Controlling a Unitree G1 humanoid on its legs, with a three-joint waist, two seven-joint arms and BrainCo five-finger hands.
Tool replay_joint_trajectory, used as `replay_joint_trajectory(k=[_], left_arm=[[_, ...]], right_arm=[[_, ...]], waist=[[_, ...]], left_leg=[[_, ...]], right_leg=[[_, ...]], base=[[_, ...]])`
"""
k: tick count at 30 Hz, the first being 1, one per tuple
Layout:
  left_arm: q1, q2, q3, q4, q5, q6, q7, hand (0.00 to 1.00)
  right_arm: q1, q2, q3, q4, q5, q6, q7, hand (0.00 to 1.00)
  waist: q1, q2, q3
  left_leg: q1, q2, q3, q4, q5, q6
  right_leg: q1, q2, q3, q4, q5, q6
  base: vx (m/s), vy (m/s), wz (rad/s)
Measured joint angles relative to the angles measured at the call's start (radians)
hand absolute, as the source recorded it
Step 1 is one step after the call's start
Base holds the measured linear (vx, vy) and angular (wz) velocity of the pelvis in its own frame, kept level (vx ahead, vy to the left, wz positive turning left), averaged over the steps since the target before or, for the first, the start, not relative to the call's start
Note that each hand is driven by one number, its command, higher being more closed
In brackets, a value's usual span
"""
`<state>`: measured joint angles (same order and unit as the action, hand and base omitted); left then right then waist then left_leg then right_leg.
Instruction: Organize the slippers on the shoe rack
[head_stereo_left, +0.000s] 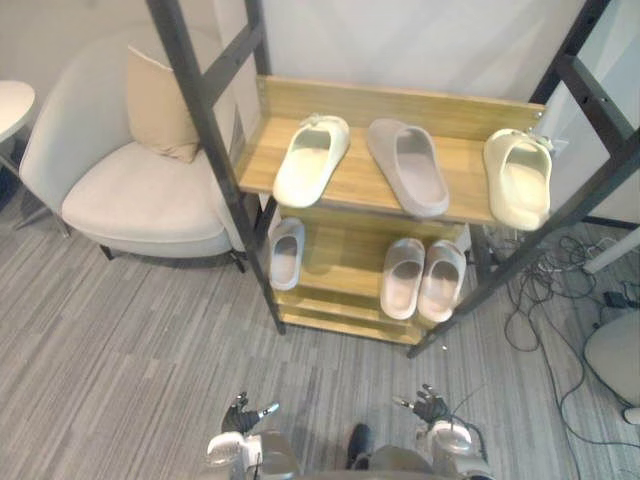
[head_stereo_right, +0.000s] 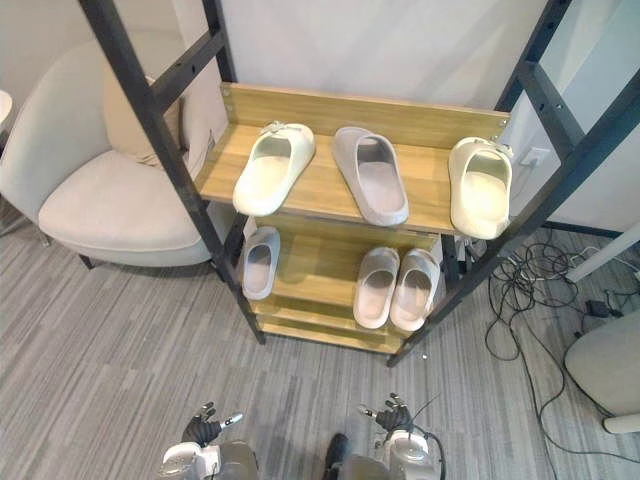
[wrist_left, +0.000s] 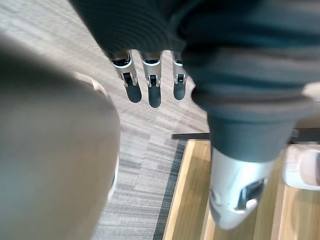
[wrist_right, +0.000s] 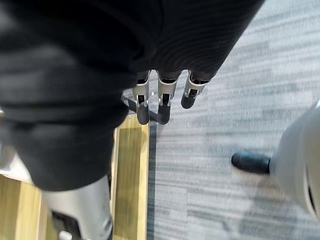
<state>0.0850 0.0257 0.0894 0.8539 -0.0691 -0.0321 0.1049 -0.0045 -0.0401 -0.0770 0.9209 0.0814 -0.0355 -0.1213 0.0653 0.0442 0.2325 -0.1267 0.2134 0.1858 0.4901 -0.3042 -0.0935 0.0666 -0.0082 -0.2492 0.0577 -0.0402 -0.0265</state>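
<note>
My left hand (head_stereo_left: 243, 415) and right hand (head_stereo_left: 430, 405) hang at the bottom of the frame, fingers straight, holding nothing. On the shoe rack (head_stereo_left: 400, 105), upper middle, a grey slipper (head_stereo_left: 408, 166) splits the left cream slipper (head_stereo_left: 312, 160) from the right cream slipper (head_stereo_left: 518, 178). I would lift one gently beside its twin. No words to read.

Slippers (head_stereo_left: 408, 167) on shoe rack (head_stereo_left: 400, 106) (armchair (head_stereo_left: 140, 192) beside)
</note>
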Motion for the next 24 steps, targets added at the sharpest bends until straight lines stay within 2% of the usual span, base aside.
replay_joint_trajectory(k=[1,2,3,6,9,12,20,22,24], left_arm=[[0.0,-0.001,0.0,0.001,0.0,0.0,0.0,0.0],[0.0,-0.001,0.001,0.002,-0.001,0.0,0.0,0.0],[0.003,0.004,0.0,0.002,-0.001,0.0,0.001,0.0],[-0.005,0.023,-0.001,0.013,-0.001,0.0,0.001,0.0],[-0.004,0.033,-0.001,0.036,-0.003,0.001,0.001,0.0],[-0.006,0.036,-0.008,0.051,0.001,0.0,-0.001,0.0],[-0.015,0.037,-0.028,0.083,0.009,0.0,-0.001,0.0],[-0.015,0.036,-0.028,0.09,0.008,0.0,0.0,0.0],[-0.014,0.034,-0.028,0.091,0.008,0.0,0.0,0.0]], right_arm=[[0.001,0.0,0.0,0.0,0.0,0.0,0.0,0.0],[0.01,-0.001,-0.003,0.003,0.0,0.003,0.0,0.0],[0.025,0.007,0.003,0.001,0.0,0.006,-0.002,0.0],[0.026,0.014,0.001,0.003,0.0,0.007,0.001,0.0],[0.031,0.027,-0.002,0.003,-0.001,0.007,0.002,0.0],[0.032,0.045,0.001,0.013,-0.002,0.006,0.003,0.0],[0.042,0.034,0.01,0.014,-0.002,0.006,0.002,0.0],[0.043,0.018,0.044,-0.017,-0.002,0.005,-0.001,0.0],[0.065,0.009,0.057,-0.083,-0.003,0.006,-0.003,0.0]], waist=[[0.0,0.001,0.0],[0.005,0.0,-0.001],[0.01,-0.012,-0.013],[0.006,-0.048,-0.013],[0.004,-0.059,-0.021],[0.004,-0.069,-0.04],[0.0,-0.059,-0.049],[-0.002,-0.051,-0.054],[-0.005,-0.051,-0.054]], left_leg=[[-0.003,-0.014,-0.014,-0.056,0.014,0.002],[0.008,-0.051,-0.057,-0.141,0.123,-0.007],[0.049,-0.093,-0.047,-0.205,0.144,0.02],[0.077,-0.132,-0.011,-0.208,0.139,0.043],[0.152,-0.157,0.001,-0.263,0.134,0.052],[0.166,-0.162,0.016,-0.301,0.134,0.052],[0.219,-0.146,0.081,-0.361,0.135,0.05],[0.222,-0.139,0.111,-0.372,0.136,0.049],[0.222,-0.141,0.112,-0.372,0.136,0.05]], right_leg=[[0.002,-0.005,0.004,0.0,-0.003,0.008],[0.003,-0.02,0.028,0.005,-0.012,0.027],[0.006,-0.041,0.051,-0.005,-0.012,0.051],[0.04,-0.082,0.067,-0.04,-0.005,0.077],[0.078,-0.099,0.074,-0.051,-0.004,0.078],[0.072,-0.1,0.086,-0.065,-0.004,0.077],[0.055,-0.079,0.158,-0.069,0.002,0.078],[0.048,-0.066,0.182,-0.102,0.047,0.074],[0.047,-0.065,0.18,-0.118,0.064,0.074]], base=[[0.17,0.167,-0.29],[0.17,0.163,-0.29],[0.22,0.184,-0.23],[0.24,0.152,-0.17],[0.19,0.13,-0.17],[0.13,0.042,-0.15],[0.02,-0.01,-0.33],[-0.05,-0.005,-0.56],[-0.08,-0.008,-0.35]])
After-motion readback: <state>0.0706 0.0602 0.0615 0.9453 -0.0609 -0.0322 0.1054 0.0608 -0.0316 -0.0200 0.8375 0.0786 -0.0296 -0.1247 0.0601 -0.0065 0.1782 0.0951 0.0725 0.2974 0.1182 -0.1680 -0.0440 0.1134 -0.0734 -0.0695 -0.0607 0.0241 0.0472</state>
